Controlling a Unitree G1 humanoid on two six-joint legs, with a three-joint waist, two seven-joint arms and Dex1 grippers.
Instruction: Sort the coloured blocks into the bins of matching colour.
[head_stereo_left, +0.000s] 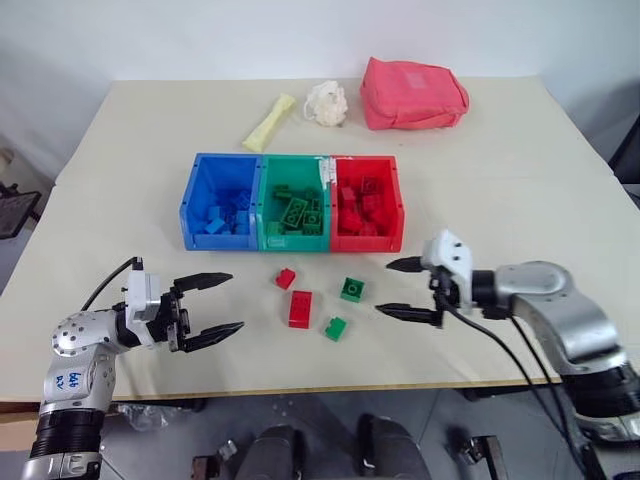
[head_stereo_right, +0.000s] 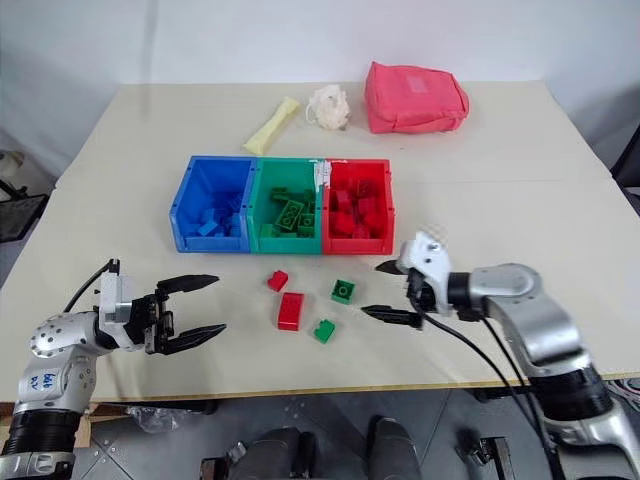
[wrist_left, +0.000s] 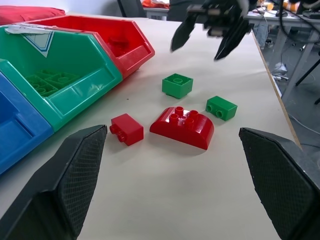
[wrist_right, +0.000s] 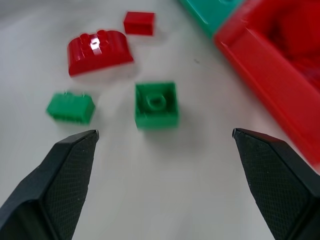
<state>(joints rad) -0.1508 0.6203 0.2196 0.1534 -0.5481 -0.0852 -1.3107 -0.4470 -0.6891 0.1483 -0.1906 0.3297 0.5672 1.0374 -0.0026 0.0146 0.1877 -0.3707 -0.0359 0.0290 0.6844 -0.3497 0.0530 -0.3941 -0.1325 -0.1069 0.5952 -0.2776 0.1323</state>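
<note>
You see silver-grey arms with black ribbed cuffs, loose black cables, blue scribbles on the left arm, white wrist housings, black textured fingers (wrist_left: 75, 175).

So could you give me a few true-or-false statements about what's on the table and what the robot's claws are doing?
1. Four loose blocks lie on the table in front of the bins. True.
2. The left gripper holds a red block. False: its jaws are open and empty.
3. The green bin sits between the blue and red ones. True.
4. The square green block lies inside the green bin. False: it lies on the table, near the right gripper.
5. Both grippers are open. True.
</note>
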